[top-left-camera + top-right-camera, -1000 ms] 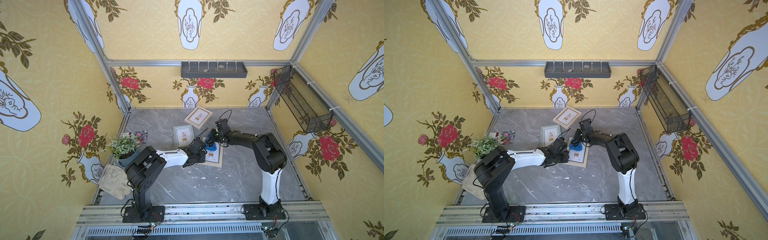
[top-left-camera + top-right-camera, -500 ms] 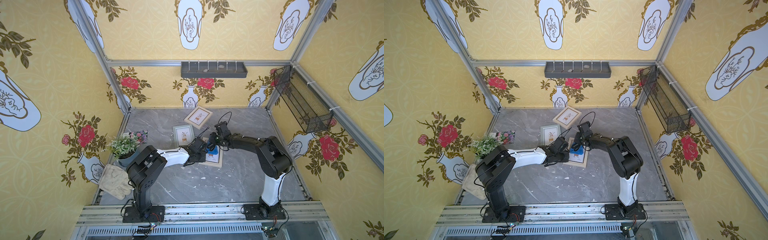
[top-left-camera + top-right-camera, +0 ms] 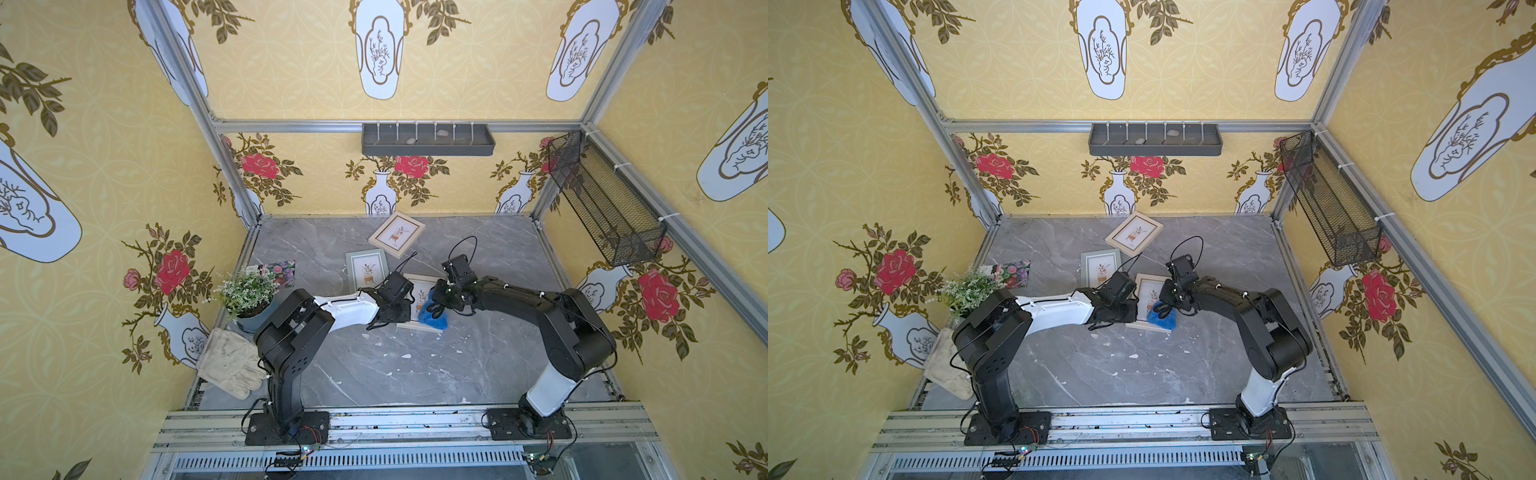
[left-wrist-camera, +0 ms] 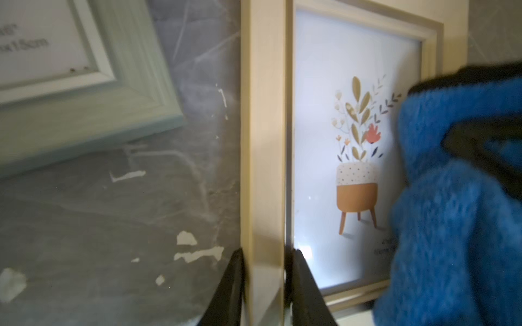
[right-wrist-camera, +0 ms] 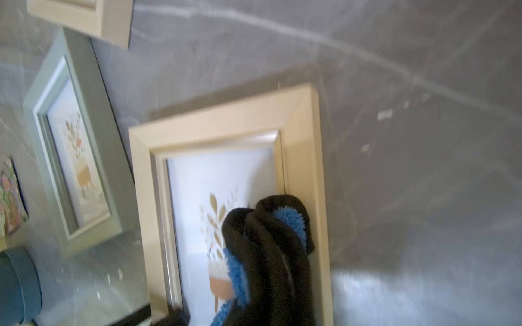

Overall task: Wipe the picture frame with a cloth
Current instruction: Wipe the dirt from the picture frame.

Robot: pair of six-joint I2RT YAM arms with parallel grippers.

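The light-wood picture frame (image 3: 420,287) lies flat mid-table in both top views, also (image 3: 1148,291). My left gripper (image 4: 267,254) is shut on the frame's side rail (image 4: 264,169), one black finger on each side of it. It reaches the frame from the left (image 3: 401,309). The bright-blue cloth (image 3: 432,315) with black trim is bunched on the frame's near right part, covering some glass (image 4: 452,211). My right gripper (image 3: 441,300) is shut on the cloth from above. In the right wrist view the cloth's folds (image 5: 291,217) hide its fingertips.
A pale green frame (image 3: 368,270) lies just left of the held one, and another wood frame (image 3: 397,235) lies behind. At the left stand a potted plant (image 3: 249,291), a floral card (image 3: 279,270) and an off-white glove (image 3: 228,363). A wire basket (image 3: 602,199) hangs on the right wall.
The right gripper has dragged the cloth across the glass toward the frame's near edge. The left gripper has kept its hold on the rail, hardly moving.
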